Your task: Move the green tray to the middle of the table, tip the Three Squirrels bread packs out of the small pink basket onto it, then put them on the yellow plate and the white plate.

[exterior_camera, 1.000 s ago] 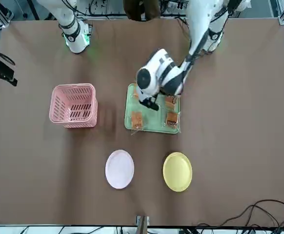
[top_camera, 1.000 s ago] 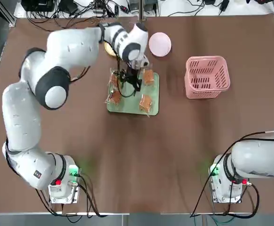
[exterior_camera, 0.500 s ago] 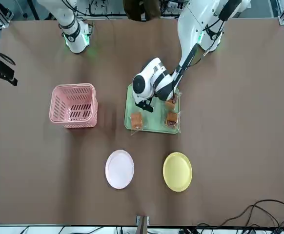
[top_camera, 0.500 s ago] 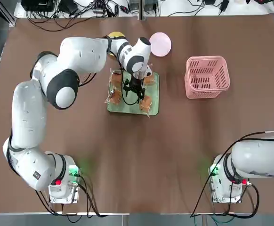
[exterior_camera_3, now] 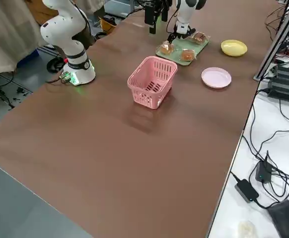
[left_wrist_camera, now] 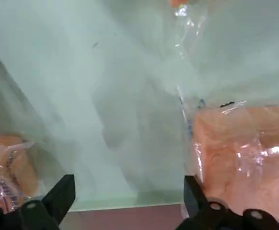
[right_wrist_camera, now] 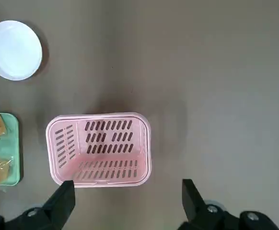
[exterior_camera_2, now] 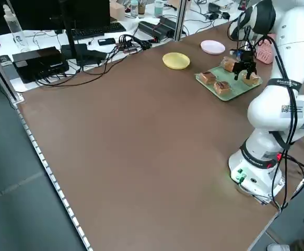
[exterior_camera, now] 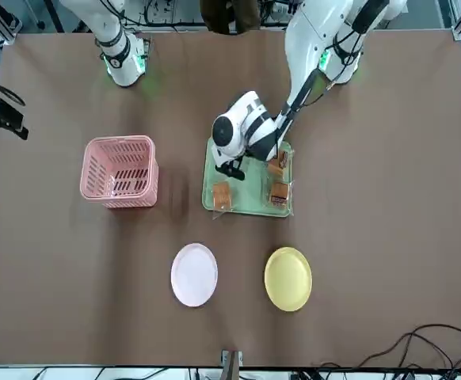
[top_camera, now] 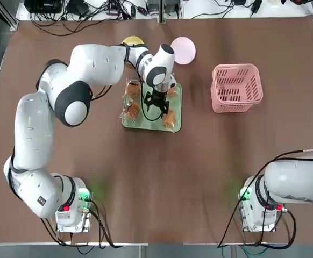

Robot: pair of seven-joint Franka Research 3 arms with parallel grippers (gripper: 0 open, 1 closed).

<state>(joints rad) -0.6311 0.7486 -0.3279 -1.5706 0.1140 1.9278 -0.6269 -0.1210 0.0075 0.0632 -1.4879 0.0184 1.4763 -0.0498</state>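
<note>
The green tray [top_camera: 146, 121] lies mid-table with several Three Squirrels bread packs on it, such as one [top_camera: 130, 110] on its left side and one [top_camera: 169, 119] at its near right corner. My left gripper [top_camera: 157, 102] hovers low over the tray, open. Between its fingers [left_wrist_camera: 65, 189] the left wrist view shows bare tray [left_wrist_camera: 106, 86], with a pack [left_wrist_camera: 235, 143] beside one finger. The small pink basket [top_camera: 237, 87] stands upright to the right. The yellow plate [exterior_camera: 287, 279] and white plate [exterior_camera: 194, 274] sit beyond the tray. My right gripper [right_wrist_camera: 128, 194] hangs open high above the basket [right_wrist_camera: 98, 148].
Cables and equipment line the table's far edge [top_camera: 92, 11]. The left arm's elbow [top_camera: 70, 102] hangs over the table left of the tray. The right arm's base [top_camera: 261, 207] is at the near right corner.
The left gripper sank a little lower over the tray and shifted only slightly. The arm hides less of the yellow plate from above. The right arm held still.
</note>
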